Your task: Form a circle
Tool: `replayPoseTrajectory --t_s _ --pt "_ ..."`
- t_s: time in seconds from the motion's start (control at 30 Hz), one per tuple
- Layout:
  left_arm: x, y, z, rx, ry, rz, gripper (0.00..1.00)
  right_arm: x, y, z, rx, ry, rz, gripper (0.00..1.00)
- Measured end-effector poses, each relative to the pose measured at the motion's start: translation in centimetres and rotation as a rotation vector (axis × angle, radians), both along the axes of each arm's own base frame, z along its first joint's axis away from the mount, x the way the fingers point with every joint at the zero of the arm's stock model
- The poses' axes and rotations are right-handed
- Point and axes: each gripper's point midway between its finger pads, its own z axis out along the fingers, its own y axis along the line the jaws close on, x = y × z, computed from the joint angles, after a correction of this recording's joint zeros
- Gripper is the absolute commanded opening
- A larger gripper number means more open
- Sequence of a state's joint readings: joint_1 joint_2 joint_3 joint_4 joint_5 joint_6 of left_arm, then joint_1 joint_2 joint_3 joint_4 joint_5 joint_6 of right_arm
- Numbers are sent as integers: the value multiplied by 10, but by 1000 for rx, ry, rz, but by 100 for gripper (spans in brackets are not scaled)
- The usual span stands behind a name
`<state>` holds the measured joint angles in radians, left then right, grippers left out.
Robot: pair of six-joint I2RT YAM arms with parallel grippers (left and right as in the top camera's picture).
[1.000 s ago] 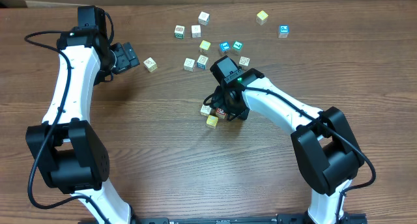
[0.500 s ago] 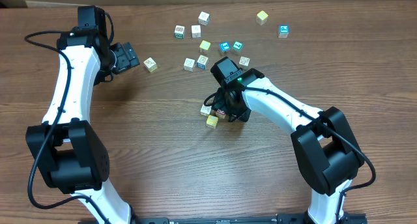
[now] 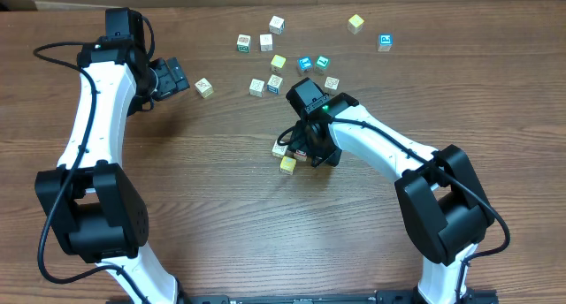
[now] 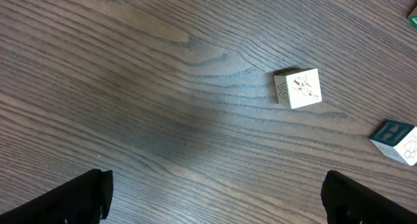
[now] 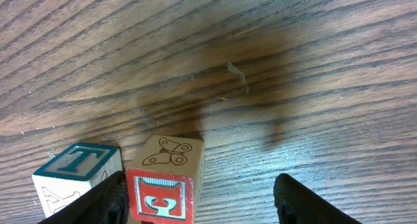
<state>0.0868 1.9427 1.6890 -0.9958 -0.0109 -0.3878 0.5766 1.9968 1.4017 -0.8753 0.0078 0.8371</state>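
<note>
Jaws of the right gripper [image 3: 303, 151] stand apart, low over the circle [image 3: 287, 155], a small tight bunch of wooden letter cubes, in the overhead view. Nothing there has moved in the last second, so the bunch looks no rounder and the job seems far from done. Beyond those jaws lie loose wooden letter cubes [image 3: 276, 64]; behind them is bare brown wooden table [image 3: 221, 216].

From the left wrist, the left gripper [image 4: 215, 182] holds its jaws wide apart on nothing, and a whitish picture cube [image 4: 298, 88] sits ahead.

From the right wrist, a red-printed wooden cube [image 5: 161, 188] sits between the jaws beside one finger, with open room to the other.
</note>
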Motion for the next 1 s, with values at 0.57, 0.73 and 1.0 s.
replayPoseTrajectory --t_s 0.57,0.73,1.0 --pt "0 0 0 0 0 0 100 -2 -1 0 -5 7 3 69" --pt "0 0 0 0 0 0 100 -3 -2 -1 -9 12 3 69" --pt "0 0 0 0 0 0 99 -3 -2 -1 -10 14 3 69"
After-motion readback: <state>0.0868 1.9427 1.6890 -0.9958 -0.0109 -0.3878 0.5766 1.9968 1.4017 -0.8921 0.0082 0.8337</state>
